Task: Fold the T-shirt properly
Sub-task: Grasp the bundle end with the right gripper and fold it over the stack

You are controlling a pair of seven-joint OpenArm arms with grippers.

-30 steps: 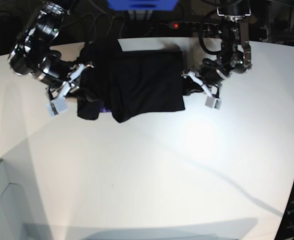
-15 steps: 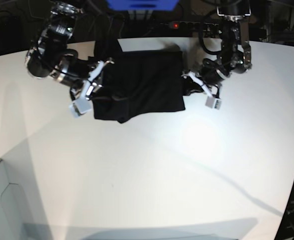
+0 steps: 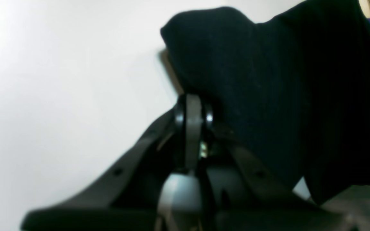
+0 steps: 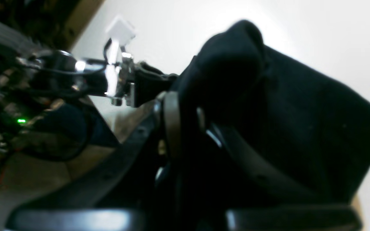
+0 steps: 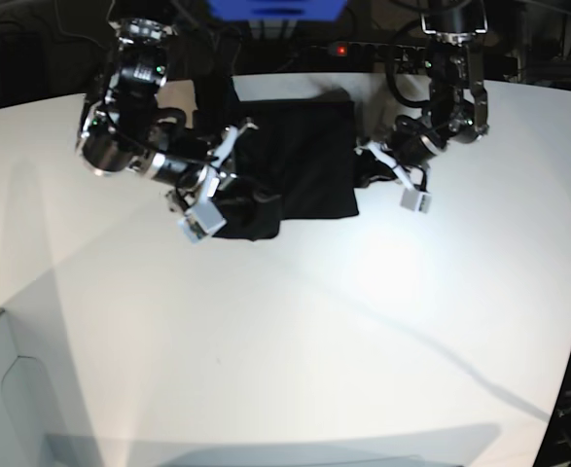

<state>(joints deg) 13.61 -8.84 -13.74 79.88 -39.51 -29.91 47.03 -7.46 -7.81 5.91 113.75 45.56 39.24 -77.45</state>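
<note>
Between the closed jaws of the right gripper (image 5: 229, 185) sits a fold of the black T-shirt (image 5: 300, 165), lifted over the garment's left part. At the shirt's right edge the left gripper (image 5: 374, 163) is closed on the cloth. The T-shirt lies on the far part of the white table (image 5: 295, 331).

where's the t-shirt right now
In the base view the T-shirt lies on the white table near its far edge, between the right claw on that view's left and the left claw.
</note>
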